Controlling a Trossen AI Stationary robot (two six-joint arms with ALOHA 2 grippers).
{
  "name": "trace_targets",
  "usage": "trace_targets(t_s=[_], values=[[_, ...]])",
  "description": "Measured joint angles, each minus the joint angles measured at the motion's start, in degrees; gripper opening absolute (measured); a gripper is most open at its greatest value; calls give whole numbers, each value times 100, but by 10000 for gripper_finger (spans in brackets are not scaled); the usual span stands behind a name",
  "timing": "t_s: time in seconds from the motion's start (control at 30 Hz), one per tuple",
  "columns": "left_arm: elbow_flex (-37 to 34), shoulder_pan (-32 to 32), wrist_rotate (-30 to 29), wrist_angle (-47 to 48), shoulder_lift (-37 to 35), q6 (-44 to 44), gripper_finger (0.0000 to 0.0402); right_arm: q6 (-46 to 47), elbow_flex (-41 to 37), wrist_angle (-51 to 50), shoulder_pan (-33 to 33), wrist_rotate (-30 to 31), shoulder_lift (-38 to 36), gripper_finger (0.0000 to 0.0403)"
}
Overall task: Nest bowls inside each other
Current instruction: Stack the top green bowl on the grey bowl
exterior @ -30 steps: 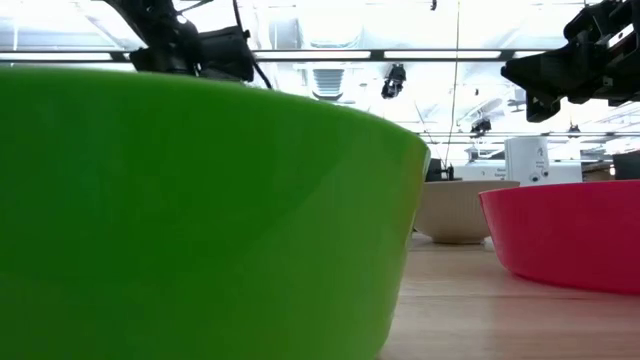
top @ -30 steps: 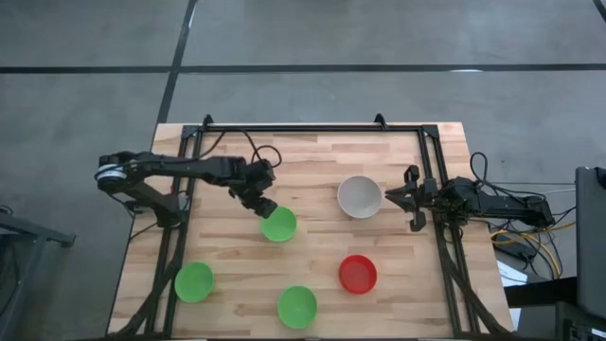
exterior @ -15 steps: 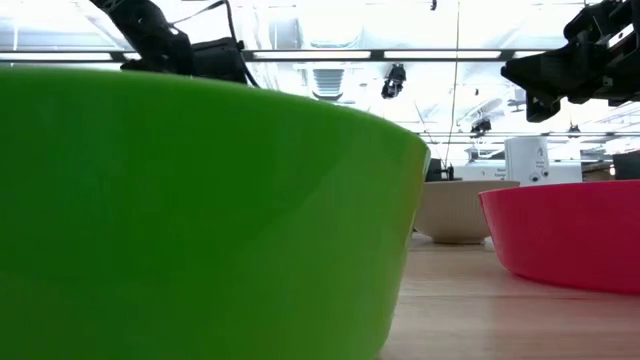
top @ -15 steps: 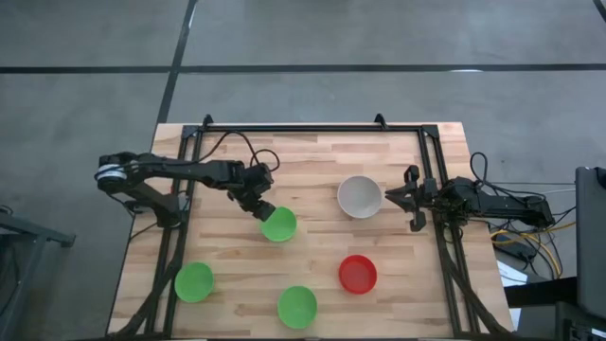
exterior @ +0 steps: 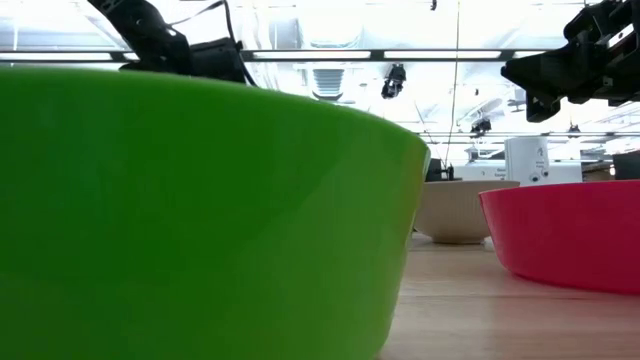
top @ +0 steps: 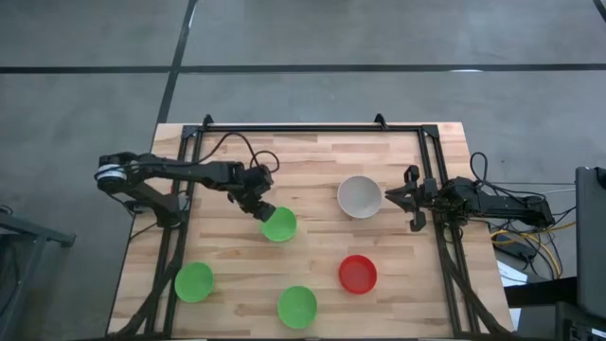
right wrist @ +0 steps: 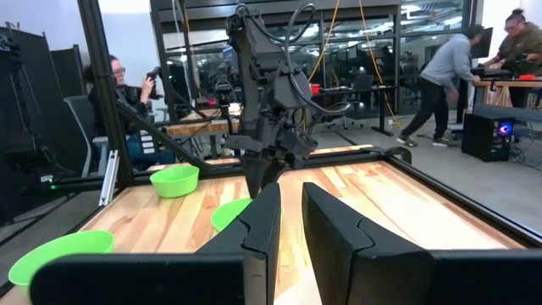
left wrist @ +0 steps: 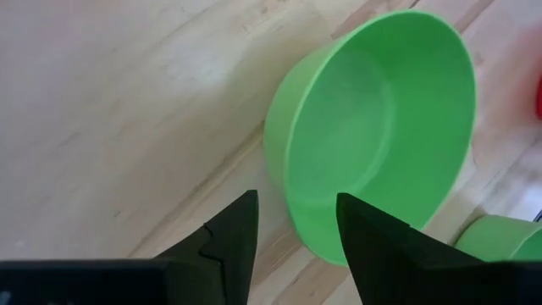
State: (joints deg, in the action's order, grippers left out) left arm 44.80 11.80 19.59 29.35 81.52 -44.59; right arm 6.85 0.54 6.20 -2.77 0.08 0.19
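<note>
High view, left gripper (top: pixel 260 209): your fingers apart, holding nothing, at the middle green bowl's (top: pixel 278 224) 10 o'clock rim.
Left arm: stretched toward centre.
Right gripper (top: pixel 407 198): narrow gap, empty, 3 o'clock of white bowl (top: pixel 360 196).

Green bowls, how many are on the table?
3. One green bowl sits near the middle, right by the left arm's open fingers. Another is at the front left corner. The third is at the front edge, middle. None look hidden from above.
</note>
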Motion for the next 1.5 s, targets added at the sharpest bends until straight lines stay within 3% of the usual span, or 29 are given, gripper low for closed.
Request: trace_targets(t_s=[0.4, 1.17, 1.5], values=[[-11, -56, -9, -237, 0, -58, 162, 0, 1, -1, -1, 0, 0, 52], [-284, -93, 74, -542, 4, -319, 12, 0, 0, 0, -1, 0, 0, 52], [-251, -93, 74, -573, 4, -314, 5, 0, 0, 0, 0, 0, 0, 52]])
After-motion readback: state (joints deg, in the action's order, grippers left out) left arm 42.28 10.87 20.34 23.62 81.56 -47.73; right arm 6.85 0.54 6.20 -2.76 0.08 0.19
